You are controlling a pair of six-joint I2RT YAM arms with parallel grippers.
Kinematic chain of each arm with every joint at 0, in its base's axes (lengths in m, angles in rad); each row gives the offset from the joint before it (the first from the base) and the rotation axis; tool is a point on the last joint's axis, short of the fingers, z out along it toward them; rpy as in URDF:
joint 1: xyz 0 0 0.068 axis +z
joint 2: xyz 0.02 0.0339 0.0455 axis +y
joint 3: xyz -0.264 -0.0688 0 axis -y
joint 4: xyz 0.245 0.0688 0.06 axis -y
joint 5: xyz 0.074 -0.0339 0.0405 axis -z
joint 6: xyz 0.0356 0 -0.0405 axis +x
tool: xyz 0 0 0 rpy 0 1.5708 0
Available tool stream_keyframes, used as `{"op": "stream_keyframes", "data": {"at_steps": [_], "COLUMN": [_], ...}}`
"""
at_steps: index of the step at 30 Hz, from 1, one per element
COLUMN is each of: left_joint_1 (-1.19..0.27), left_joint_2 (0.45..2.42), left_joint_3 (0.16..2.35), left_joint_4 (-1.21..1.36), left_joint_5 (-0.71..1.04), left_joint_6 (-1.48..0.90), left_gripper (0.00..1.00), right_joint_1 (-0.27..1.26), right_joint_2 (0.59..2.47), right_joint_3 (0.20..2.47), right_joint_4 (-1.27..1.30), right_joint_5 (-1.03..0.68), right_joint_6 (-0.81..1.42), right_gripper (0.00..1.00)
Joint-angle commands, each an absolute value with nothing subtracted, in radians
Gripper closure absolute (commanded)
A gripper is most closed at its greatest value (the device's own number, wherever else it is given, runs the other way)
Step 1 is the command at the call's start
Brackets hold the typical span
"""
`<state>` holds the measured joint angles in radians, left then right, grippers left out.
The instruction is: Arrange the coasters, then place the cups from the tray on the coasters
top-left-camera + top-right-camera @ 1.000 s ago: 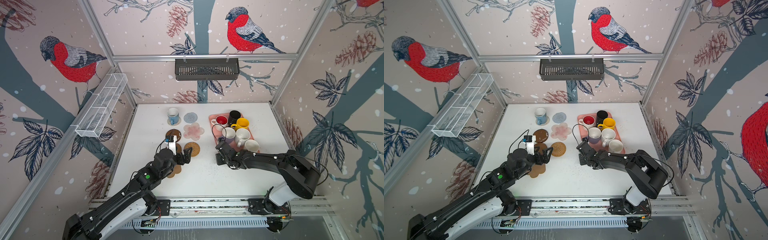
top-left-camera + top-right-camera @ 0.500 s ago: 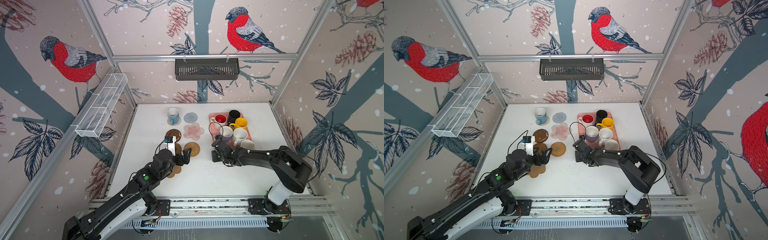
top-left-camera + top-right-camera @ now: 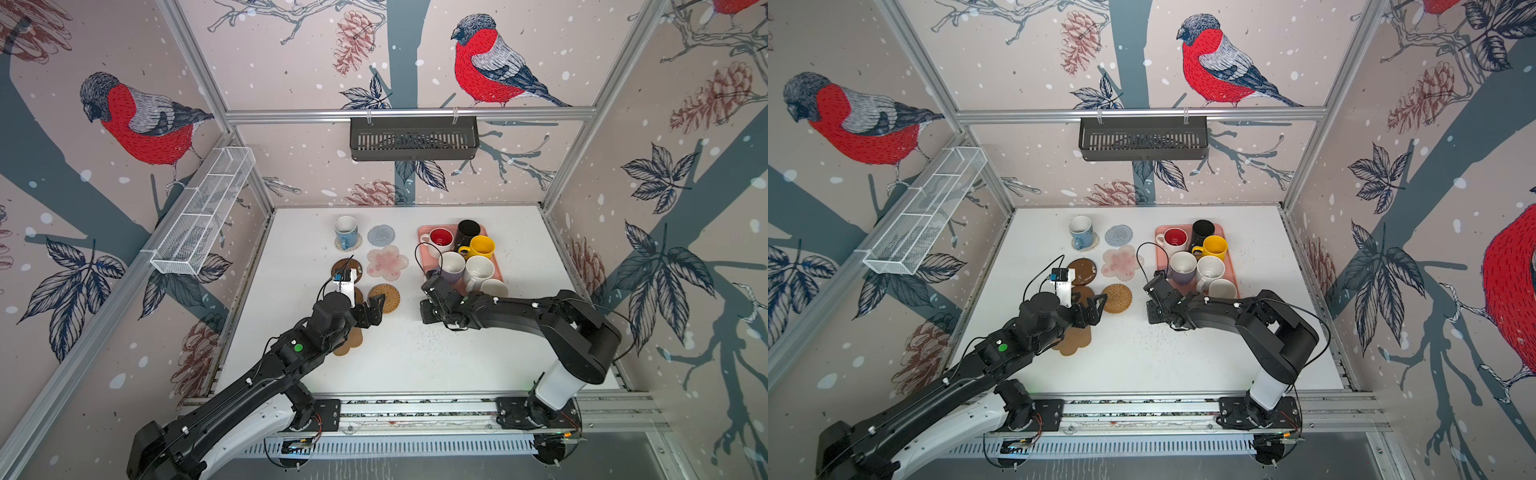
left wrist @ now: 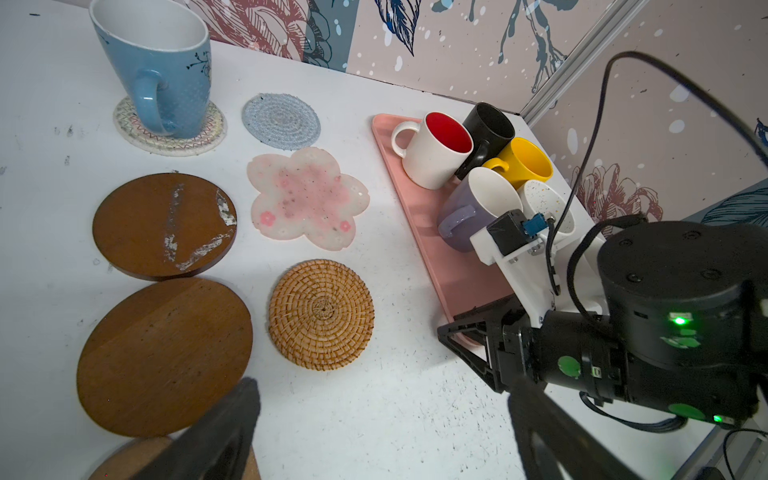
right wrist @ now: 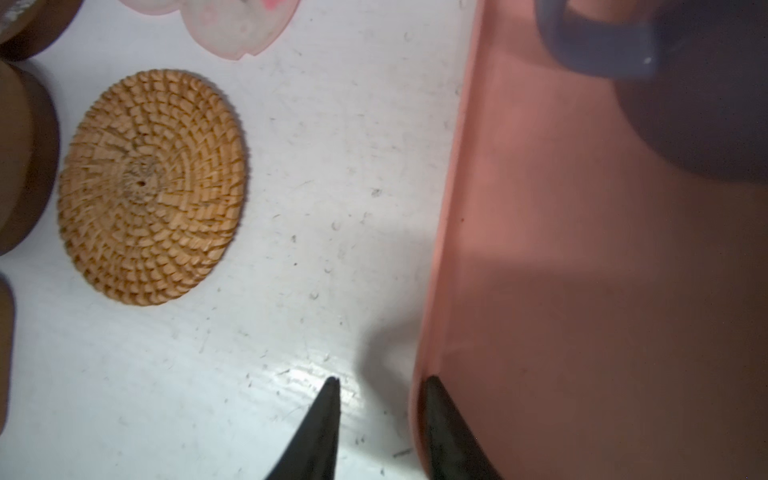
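the right gripper [image 5: 380, 388] has its jaws parted and grips nothing. the left rim of the tray [image 5: 540, 249] lies between them, with one fingertip [image 5: 328, 401] over the white table [image 5: 291, 208] and the other just inside the rim. the lavender cup [image 3: 451, 266] stands on the tray just beyond. in both top views the tray sits right of centre and holds six cups. the left gripper [image 3: 376, 311] hangs wide open and empty, left of centre, near the wicker coaster [image 3: 386, 298]. the cork flower coaster [image 3: 353, 338] is partly under its arm. the light blue cup [image 3: 345, 230] stands on the beige woven coaster [image 3: 358, 243] at the table's upper left.
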<state>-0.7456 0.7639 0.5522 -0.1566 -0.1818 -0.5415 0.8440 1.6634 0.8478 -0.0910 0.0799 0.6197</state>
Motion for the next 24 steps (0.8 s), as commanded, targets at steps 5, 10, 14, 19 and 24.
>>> {"op": "stream_keyframes", "data": {"at_steps": [5, 10, 14, 19, 24], "left_joint_1": [-0.746, -0.746, -0.747, -0.777, -0.81], "left_joint_2": [0.786, 0.847, 0.891, 0.975, 1.084], "left_joint_3": [0.628, 0.688, 0.712, 0.735, 0.773], "left_joint_4": [-0.185, -0.202, -0.183, -0.135, -0.085], "left_joint_5": [-0.165, -0.134, -0.109, -0.097, -0.104], "left_joint_6": [-0.482, -0.45, -0.461, -0.487, -0.473], "left_gripper": [0.09, 0.1, 0.12, 0.15, 0.16], "right_joint_1": [0.836, 0.812, 0.75, 0.576, 0.421], "right_joint_2": [1.562, 1.387, 1.208, 1.003, 0.829], "right_joint_3": [0.86, 0.831, 0.768, 0.685, 0.618], "right_joint_4": [-0.137, -0.142, -0.148, -0.177, -0.18], "right_joint_5": [0.097, 0.114, 0.09, 0.015, -0.059], "right_joint_6": [0.558, 0.543, 0.54, 0.53, 0.524], "right_gripper": [0.43, 0.4, 0.38, 0.37, 0.34]}}
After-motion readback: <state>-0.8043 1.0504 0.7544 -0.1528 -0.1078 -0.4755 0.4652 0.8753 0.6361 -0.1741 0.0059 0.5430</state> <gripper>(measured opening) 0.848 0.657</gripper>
